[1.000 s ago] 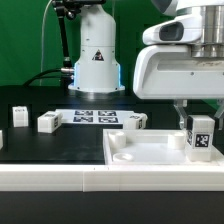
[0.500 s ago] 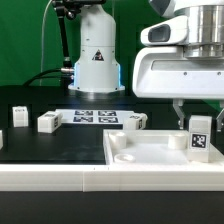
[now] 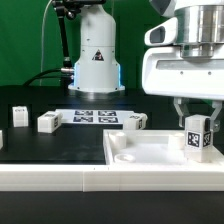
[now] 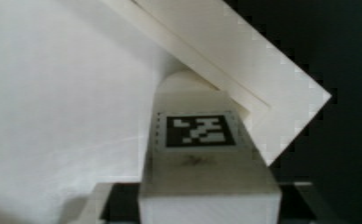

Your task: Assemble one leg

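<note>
Gripping the leg [image 3: 196, 138] upright, the jaws clamp it above the panel [image 3: 150, 150], at its 3 o'clock edge.

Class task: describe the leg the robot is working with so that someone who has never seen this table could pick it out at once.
Find the large white panel at the front of the table. At its corner on the exterior view's right, the hand grips one upright white leg with a black-and-white tag. The other legs lie loose on the black tabletop, untouched.

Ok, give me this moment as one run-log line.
claw: shut on leg | leg: upright, over near right corner of the panel | seated: cannot tell | loose legs on table: untouched
</note>
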Tool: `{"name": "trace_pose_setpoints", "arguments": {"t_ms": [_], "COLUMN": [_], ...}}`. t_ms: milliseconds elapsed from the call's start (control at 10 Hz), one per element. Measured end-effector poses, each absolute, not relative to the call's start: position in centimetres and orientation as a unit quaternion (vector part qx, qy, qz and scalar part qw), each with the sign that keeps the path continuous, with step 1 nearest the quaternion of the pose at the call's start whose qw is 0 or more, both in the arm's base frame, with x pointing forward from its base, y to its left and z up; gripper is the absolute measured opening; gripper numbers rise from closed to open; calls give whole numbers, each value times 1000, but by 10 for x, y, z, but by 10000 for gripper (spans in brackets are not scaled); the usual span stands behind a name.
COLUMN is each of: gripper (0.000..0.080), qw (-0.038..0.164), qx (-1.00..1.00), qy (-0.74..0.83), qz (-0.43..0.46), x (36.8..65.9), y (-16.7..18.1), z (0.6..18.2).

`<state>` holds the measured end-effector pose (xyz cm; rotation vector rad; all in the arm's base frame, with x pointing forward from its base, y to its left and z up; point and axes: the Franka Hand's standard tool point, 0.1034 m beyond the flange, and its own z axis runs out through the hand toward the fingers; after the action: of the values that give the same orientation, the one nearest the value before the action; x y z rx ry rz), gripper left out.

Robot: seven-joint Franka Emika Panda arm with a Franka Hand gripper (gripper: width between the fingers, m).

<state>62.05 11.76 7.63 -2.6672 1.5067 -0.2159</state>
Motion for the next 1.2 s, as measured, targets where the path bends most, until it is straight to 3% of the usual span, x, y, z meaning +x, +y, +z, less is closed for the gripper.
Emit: {"name": "trace_pose_setpoints", "arguments": {"t_ms": [800,900,1000,1100,1200], "gripper": [291,480,480,593,632], "qw": [57,56,55,54,56], "qx": [-738,-748,-760,-776,-797], "qy": [671,660,646,627,600], "qz": [-42,-43,-44,-46,-53], "x": [620,619,619,620,622], "y": [117,117,117,115,113], "z": [77,77,77,77,77]}}
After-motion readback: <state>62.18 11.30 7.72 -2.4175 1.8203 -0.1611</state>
